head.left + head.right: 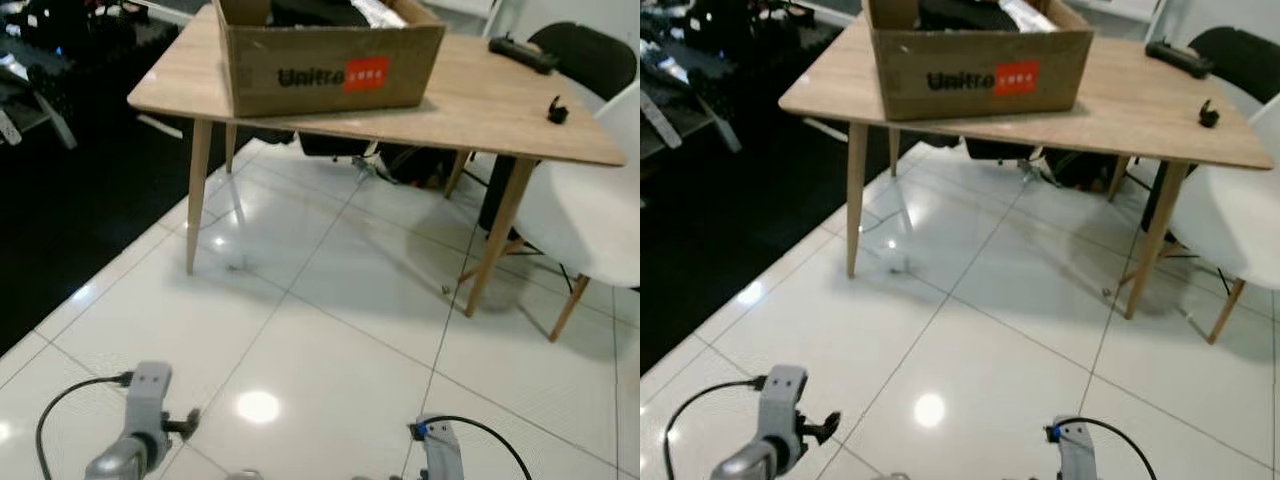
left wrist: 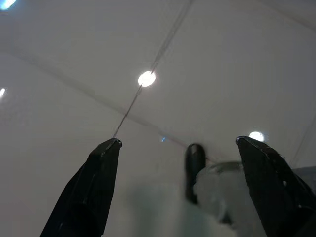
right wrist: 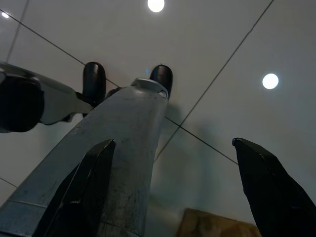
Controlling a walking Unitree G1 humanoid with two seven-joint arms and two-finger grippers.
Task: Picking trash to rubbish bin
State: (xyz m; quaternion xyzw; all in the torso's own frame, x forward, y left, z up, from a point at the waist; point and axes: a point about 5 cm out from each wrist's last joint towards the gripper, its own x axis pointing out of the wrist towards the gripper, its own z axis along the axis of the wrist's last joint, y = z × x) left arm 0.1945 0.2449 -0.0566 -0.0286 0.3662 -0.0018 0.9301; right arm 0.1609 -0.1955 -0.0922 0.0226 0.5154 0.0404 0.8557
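My left arm (image 1: 138,425) and right arm (image 1: 440,455) hang low over the white tiled floor (image 1: 330,340). In the left wrist view, my left gripper (image 2: 177,142) is open, its black fingers (image 2: 94,187) spread wide above the tile with a black and grey thing visible between them. In the right wrist view, my right gripper (image 3: 173,143) is open too; past its fingers (image 3: 266,187) I see a grey part of my own body (image 3: 113,148) and tile. A cardboard box (image 1: 330,60) with a printed logo stands on a wooden table (image 1: 480,110) ahead.
A white chair (image 1: 590,210) stands at the table's right side, with a black chair (image 1: 590,50) behind it. Two small black items (image 1: 522,52) (image 1: 557,110) lie on the tabletop. A dark cluttered area (image 1: 40,90) borders the tiles on the left. Dark bags (image 1: 400,160) sit under the table.
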